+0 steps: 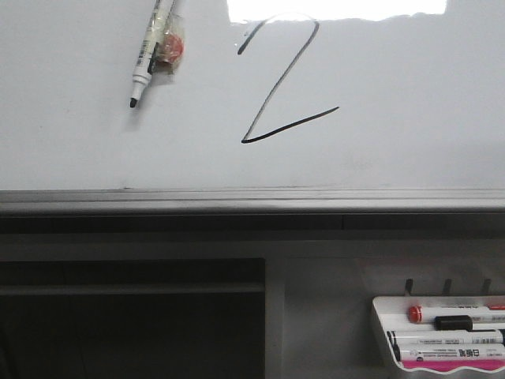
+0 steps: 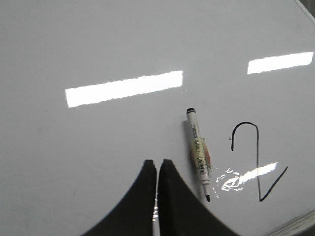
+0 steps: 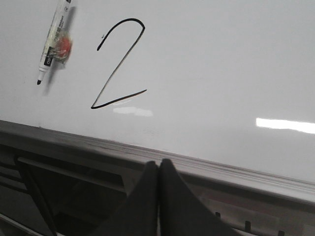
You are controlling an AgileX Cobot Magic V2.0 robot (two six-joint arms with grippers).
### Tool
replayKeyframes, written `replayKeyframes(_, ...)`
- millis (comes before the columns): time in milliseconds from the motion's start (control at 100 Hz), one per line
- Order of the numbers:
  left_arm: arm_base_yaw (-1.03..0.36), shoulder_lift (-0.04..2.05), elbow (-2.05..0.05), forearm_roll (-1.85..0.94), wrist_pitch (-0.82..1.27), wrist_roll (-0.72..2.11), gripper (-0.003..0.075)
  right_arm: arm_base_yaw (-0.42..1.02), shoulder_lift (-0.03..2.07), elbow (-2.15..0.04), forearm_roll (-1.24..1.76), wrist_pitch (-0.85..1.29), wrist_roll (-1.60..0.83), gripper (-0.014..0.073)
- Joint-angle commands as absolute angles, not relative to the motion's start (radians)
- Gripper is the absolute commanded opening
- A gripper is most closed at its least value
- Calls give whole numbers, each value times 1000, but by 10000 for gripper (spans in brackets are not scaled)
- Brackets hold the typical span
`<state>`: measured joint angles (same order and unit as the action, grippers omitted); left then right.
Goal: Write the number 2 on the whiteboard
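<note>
The number 2 (image 1: 282, 83) is drawn in thin black line on the whiteboard (image 1: 410, 118); it also shows in the left wrist view (image 2: 257, 162) and the right wrist view (image 3: 119, 64). An uncapped white marker (image 1: 150, 51) with a red-orange tag lies on the board to the left of the 2. My left gripper (image 2: 158, 162) is shut and empty over the whiteboard (image 2: 98, 49), a short way from the marker (image 2: 198, 152). My right gripper (image 3: 158, 163) is shut and empty over the board's grey rail, apart from the marker (image 3: 53, 39).
The grey metal rail (image 1: 252, 201) runs along the board's near edge. Below it at the right hangs a small white tray (image 1: 379, 332) with several markers. A dark recess (image 1: 126, 316) lies below at the left.
</note>
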<state>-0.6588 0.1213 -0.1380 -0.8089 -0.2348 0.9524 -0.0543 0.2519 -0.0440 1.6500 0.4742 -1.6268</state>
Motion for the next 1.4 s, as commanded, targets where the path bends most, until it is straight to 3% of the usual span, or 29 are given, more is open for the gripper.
replayKeyframes(0, -551, 148, -145, -519, -215, 647, -20, -60, 258, -68, 1701, 484, -1638, -67)
replayKeyframes(180, -284, 146, -126, -331, -109, 381, -20, -60, 258, -68, 1701, 484, -1638, -67)
replayKeyframes(310, -182, 95, -101, -121, -89, 202, -20, -60, 258, -68, 1701, 483, -1638, -67)
replayKeyframes(510, -71, 9, -19, -98, -76, 142, -20, -60, 258, -68, 1701, 481, -1638, -67)
replayKeyframes(1390, -53, -31, 13, -90, -43, 104, -20, -50, 227, -68, 1701, 458, -1638, -67)
